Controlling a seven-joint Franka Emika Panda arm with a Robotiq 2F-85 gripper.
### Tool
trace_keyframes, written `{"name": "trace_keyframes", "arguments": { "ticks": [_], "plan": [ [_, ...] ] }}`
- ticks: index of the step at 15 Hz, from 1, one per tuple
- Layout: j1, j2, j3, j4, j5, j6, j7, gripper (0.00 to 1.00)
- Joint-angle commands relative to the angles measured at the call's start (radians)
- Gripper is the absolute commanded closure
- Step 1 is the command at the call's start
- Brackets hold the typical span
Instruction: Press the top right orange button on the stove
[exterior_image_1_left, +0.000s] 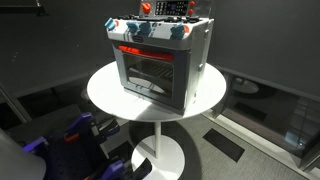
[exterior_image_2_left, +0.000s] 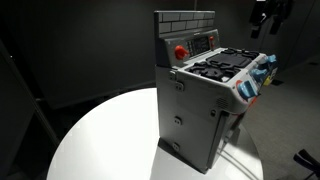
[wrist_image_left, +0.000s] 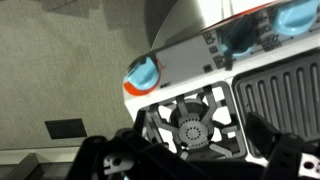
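My pincer (wrist_image_left: 197, 155) hangs spread above the stove (wrist_image_left: 200, 50), fingers either side of a burner (wrist_image_left: 190, 130). The stove stands on the round white counter (exterior_image_1_left: 105, 95).

Light is falling from above onto the round white tabletop (exterior_image_1_left: 105, 95), which is glowing nearly blown-out toward its near edge in both exterior views. The room around it is sinking into darkness. The small boxy grey toy stove (exterior_image_2_left: 200, 110) is catching pale reflections on its glass door in an exterior view (exterior_image_1_left: 145, 72). All the pictures are looking soft and grainy. In the wrist view, the round blue plastic knob (wrist_image_left: 142, 72) is blurring at close range, and the bottom strip is going black.
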Motion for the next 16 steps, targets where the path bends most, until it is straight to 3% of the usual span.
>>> {"name": "trace_keyframes", "arguments": {
  "ticks": [1, 9, 16],
  "plan": [
    [-0.002, -0.145, 0.006, -0.14, 0.044, -0.025, -0.013, 0.0],
    [-0.008, -0.314, 0.012, -0.306, 0.089, -0.056, -0.026, 0.0],
    [-0.014, -0.31, 0.02, -0.332, 0.084, -0.062, -0.017, 0.0]
  ]
}}
